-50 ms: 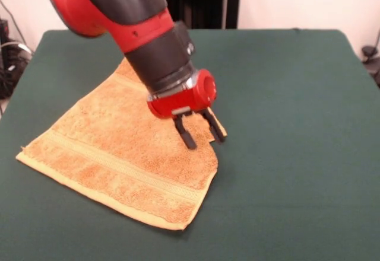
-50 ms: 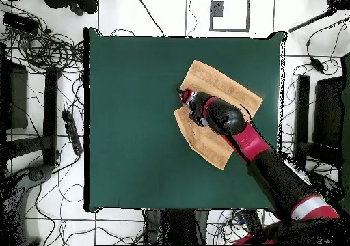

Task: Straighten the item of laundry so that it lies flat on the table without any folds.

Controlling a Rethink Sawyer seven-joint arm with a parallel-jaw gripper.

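Gripper (image 1: 200, 133) jaws apart over towel (image 1: 113, 160) right edge; 1 layer may be missed, fold dragged across table (image 1: 285, 95).

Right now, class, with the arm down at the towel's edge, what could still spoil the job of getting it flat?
1. The gripper has its fingers spread at the towel's notched edge; closing there may pinch a new crease.
2. A sideways pull could drag the whole towel across the table instead of flattening it.
3. The arm hides part of the towel in both views, so folds there may go unnoticed.
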